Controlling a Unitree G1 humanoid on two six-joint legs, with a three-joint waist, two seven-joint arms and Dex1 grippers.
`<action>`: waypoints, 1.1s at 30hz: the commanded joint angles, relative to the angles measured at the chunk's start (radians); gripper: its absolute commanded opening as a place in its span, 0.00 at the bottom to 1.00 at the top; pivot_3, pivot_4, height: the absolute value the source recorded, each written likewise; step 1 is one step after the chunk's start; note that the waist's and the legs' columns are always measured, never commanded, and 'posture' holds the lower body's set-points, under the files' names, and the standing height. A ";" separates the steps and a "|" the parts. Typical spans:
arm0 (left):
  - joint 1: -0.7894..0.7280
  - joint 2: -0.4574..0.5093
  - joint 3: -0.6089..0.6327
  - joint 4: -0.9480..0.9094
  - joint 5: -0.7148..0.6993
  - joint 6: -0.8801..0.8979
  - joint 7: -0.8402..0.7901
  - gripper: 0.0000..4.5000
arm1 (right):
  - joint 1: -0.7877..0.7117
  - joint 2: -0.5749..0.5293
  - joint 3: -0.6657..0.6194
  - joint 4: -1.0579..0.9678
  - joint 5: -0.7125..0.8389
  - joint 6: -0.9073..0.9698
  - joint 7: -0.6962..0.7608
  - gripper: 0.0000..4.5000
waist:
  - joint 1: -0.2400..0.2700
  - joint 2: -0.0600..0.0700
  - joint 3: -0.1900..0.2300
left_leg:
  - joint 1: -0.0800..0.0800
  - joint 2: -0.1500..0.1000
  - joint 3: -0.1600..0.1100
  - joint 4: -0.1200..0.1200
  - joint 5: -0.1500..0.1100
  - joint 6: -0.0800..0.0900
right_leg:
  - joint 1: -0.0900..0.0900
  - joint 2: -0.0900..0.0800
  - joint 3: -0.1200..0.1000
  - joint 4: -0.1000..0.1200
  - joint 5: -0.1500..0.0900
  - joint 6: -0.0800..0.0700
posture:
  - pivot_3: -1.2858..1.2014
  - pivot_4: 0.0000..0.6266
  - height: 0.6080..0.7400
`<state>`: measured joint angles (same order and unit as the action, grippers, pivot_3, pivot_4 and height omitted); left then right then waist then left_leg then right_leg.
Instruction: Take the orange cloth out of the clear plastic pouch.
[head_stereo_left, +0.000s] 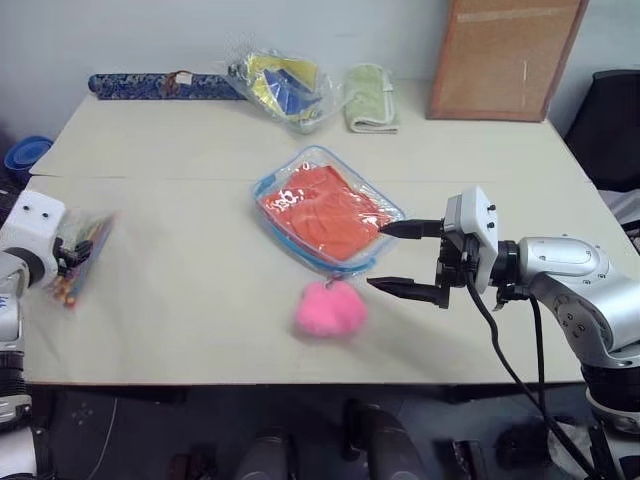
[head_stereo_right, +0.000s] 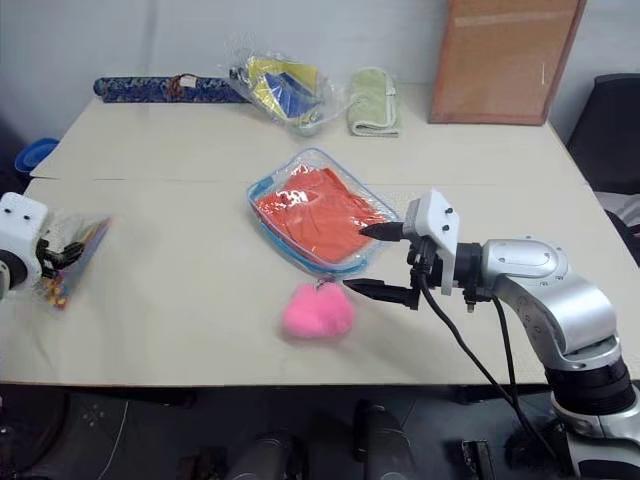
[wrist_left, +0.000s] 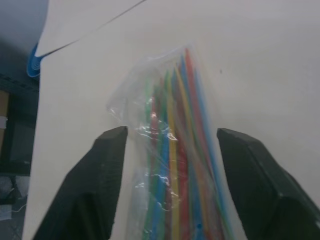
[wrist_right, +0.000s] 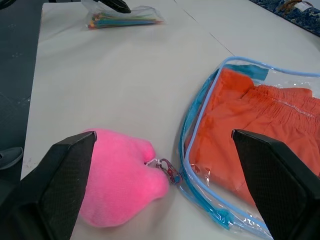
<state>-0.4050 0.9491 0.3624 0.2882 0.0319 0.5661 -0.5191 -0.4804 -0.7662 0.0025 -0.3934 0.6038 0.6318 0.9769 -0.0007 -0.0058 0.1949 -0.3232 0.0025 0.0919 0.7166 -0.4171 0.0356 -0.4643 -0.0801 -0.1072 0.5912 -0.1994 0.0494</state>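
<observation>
Right gripper (head_stereo_left: 408, 259) beside pouch (head_stereo_left: 300, 165) holding orange cloth (head_stereo_left: 325, 211)

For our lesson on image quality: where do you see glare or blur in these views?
Right wrist view: white glare streaks on the clear plastic pouch over the orange cloth. Left wrist view: bright glints on the bag of coloured sticks, whose far end looks soft. Left eye view: the pink fluffy charm looks blurred.

Soft, even light covers the desk (head_stereo_left: 200, 300), and shadows beneath things are faint. The clear plastic pouch (head_stereo_left: 325, 210) shows small white glints. The pink heart charm (head_stereo_left: 330, 308) looks smeared in the head views. In the left wrist view, the bag of coloured sticks (wrist_left: 175, 165) is soft-focused and hazy.
</observation>
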 joint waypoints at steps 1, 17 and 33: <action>-0.029 0.078 0.055 -0.009 -0.078 -0.003 -0.100 0.96 | 0.016 -0.001 -0.025 -0.038 0.009 -0.006 -0.012 1.00 | -0.001 0.000 0.000 | 0.000 0.000 0.000 0.000 0.000 0.000 | 0.000 0.000 0.000 0.000 0.000 0.000 | 0.52 0.24 1.00; -0.603 -0.086 -0.591 0.408 0.192 -0.954 -0.488 0.96 | 0.100 -0.018 -0.094 -0.156 0.039 0.047 -0.121 1.00 | 0.025 0.000 0.000 | 0.000 -0.002 0.009 0.002 0.000 -0.001 | 0.000 0.007 -0.006 0.002 0.000 0.000 | 0.52 0.24 1.00; -1.004 -0.399 -0.987 1.028 0.730 -1.247 0.159 0.96 | 0.244 -0.028 -0.230 -0.338 0.105 0.134 -0.286 1.00 | 0.024 -0.001 0.000 | -0.001 -0.004 0.004 0.000 0.001 0.005 | 0.000 0.002 -0.006 0.000 0.002 0.003 | 0.52 0.24 1.00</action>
<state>-1.3714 0.5462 -0.6148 1.3051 0.7368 -0.6945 -0.4093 -0.2388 -0.7802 -0.1860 -0.6865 0.6909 0.7670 0.7050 0.0236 -0.0069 0.1950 -0.3247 -0.0014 0.0954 0.7169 -0.4162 0.0405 -0.4648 -0.0781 -0.1130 0.5911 -0.1978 0.0520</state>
